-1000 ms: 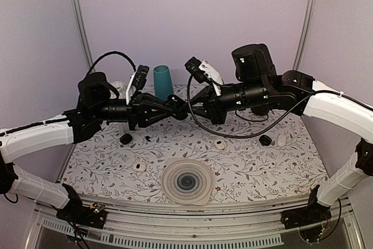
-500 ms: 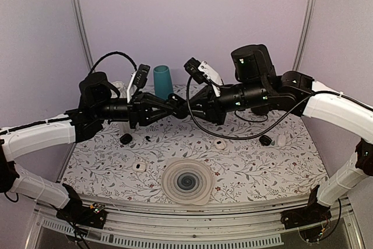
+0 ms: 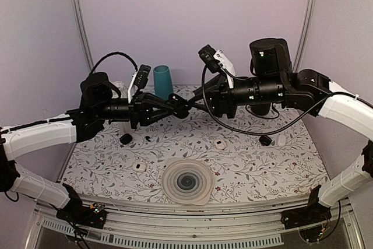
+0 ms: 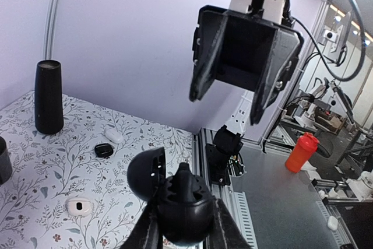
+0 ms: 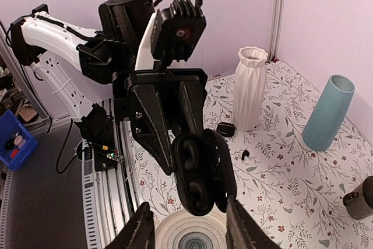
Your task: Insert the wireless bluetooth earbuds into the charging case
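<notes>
My left gripper [image 3: 179,107] is shut on the black charging case [image 3: 182,105] and holds it in the air over the table's far middle. The lid [image 4: 144,174] is open. In the left wrist view a glossy black earbud [image 4: 184,182] stands up out of the case [image 4: 182,211]. In the right wrist view the case [image 5: 201,173] shows two dark wells; I cannot tell what fills them. A tiny black earbud [image 3: 148,139] lies on the table, also in the right wrist view [image 5: 245,155]. My right gripper [image 3: 201,93] is open and empty, just right of the case.
A teal vase [image 3: 162,81] and a white vase [image 5: 249,88] stand at the back, and a black cylinder [image 4: 48,97] behind the right arm. Other small cases lie about: black [image 3: 126,139], [image 3: 266,140], white [image 3: 138,167], [image 3: 220,143]. A round ribbed mat [image 3: 187,181] lies near the front.
My right gripper has drawn back to the right and up, away from the case it was against. My left gripper still holds the case in about the same place.
</notes>
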You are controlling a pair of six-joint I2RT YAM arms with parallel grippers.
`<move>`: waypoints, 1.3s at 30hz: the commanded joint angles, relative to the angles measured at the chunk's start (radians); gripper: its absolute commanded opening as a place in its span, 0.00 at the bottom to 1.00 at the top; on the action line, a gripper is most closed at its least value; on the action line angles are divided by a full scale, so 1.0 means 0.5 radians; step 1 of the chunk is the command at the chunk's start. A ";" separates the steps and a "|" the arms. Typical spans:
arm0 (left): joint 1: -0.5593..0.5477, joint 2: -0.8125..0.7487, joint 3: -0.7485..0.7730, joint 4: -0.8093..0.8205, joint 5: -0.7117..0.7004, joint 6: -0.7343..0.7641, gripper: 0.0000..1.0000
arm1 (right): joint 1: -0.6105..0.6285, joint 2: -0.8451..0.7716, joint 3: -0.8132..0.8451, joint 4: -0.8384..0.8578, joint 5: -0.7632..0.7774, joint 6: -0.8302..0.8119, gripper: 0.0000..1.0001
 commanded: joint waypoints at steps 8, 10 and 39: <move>0.015 -0.027 -0.035 0.242 0.209 -0.012 0.00 | -0.270 -0.043 -0.300 0.476 -0.553 0.435 0.75; 0.015 -0.030 -0.032 0.253 0.232 -0.011 0.00 | -0.271 -0.022 -0.343 0.628 -0.692 0.498 0.81; 0.021 -0.002 -0.019 0.181 0.037 -0.042 0.00 | -0.227 0.038 -0.413 0.900 -0.670 0.692 0.79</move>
